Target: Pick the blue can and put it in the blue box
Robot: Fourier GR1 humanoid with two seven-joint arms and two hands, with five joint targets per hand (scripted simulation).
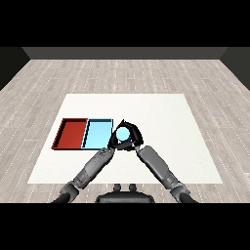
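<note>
A: Where was the blue can (123,133)?

B: It was inside the right hand (131,137). The black fingers were curled round it, so only its light blue top showed between them.

A: Was the can in a tray?

B: No. The hand held it just to the right of the light blue tray (97,133), close to that tray's right wall. I could not tell if the can was touching the bench (161,122) or was lifted a little above it.

A: And the other hand?

B: The left hand (104,152) was lower and to the left of the right hand, near the front edge of the light blue tray. It held nothing. I could not tell if its fingers were straight or bent, because it looked small and dark.

A: Where was the red tray (72,133)?

B: It lay on the far side of the light blue tray from the right hand. The two trays sat side by side with their walls touching.

A: How did the arms look?

B: Both grey arms came up from the bottom corners and almost met near the can.
</note>
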